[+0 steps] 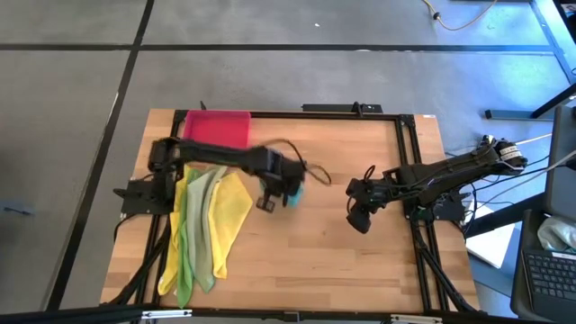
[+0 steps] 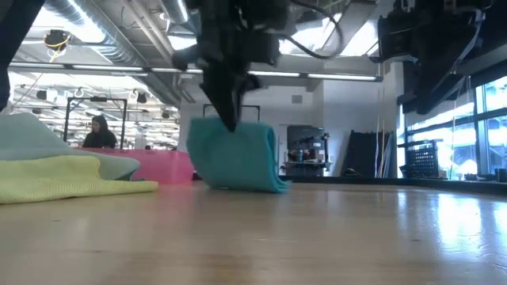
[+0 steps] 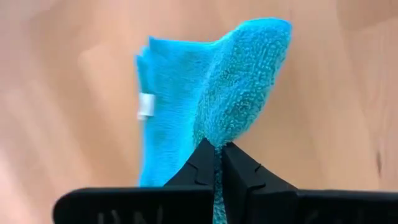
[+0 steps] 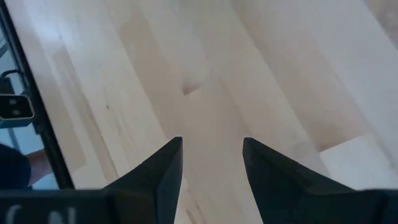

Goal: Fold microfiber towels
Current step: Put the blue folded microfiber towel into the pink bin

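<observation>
A teal towel (image 2: 238, 157) hangs from my left gripper (image 2: 232, 119) over the middle of the table; its lower end (image 2: 238, 187) rests on the wood. In the high view it shows as a teal patch (image 1: 295, 191) under that gripper. A heap of yellow and green towels (image 1: 205, 227) lies at the left. My right gripper (image 4: 211, 155) waits open over bare wood at the right, holding nothing (image 1: 358, 214). My left gripper pinches a raised fold of the teal towel (image 3: 219, 138) between its two fingertips, coming from above and pointing down. One layer or several, I cannot tell. The towel hangs slack below the fingers, its bottom edge on the table.
A pink-red tray (image 1: 218, 126) stands at the far left of the table, behind the towel heap. A black frame (image 1: 407, 144) runs along the table's edges. Bare wood (image 1: 315, 261) lies between the arms and toward the near edge.
</observation>
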`<state>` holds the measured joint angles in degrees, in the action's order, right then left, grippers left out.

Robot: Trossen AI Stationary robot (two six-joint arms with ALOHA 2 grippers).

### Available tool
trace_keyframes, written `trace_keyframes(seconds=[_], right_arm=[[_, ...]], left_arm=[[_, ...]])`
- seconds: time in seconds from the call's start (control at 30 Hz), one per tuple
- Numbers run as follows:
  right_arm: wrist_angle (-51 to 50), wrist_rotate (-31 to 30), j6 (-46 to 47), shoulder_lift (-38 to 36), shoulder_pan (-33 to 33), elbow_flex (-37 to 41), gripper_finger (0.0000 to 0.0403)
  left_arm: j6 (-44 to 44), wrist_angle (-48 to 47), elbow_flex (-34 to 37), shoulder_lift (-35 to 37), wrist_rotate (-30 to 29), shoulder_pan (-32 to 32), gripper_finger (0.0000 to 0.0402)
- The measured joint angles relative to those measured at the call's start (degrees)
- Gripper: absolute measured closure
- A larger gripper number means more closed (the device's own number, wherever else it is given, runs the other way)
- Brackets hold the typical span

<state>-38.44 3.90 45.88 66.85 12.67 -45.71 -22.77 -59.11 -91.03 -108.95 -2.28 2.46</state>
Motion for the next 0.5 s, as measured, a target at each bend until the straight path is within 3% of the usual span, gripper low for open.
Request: trace_keyframes(seconds=[0.17, 0.5], right_arm=[[0.6, -1.9, -0.1, 0.0, -0.1, 0.0, 0.0231], [1.1, -1.9, -0.7, 0.0, -0.1, 0.0, 0.0231]], left_arm=[[-6.7, -4.0, -1.0, 6.2, -5.1, 6.4, 0.0401], [-7.8, -9.9, -1.0, 16.1, -10.7, 24.6, 0.0401]])
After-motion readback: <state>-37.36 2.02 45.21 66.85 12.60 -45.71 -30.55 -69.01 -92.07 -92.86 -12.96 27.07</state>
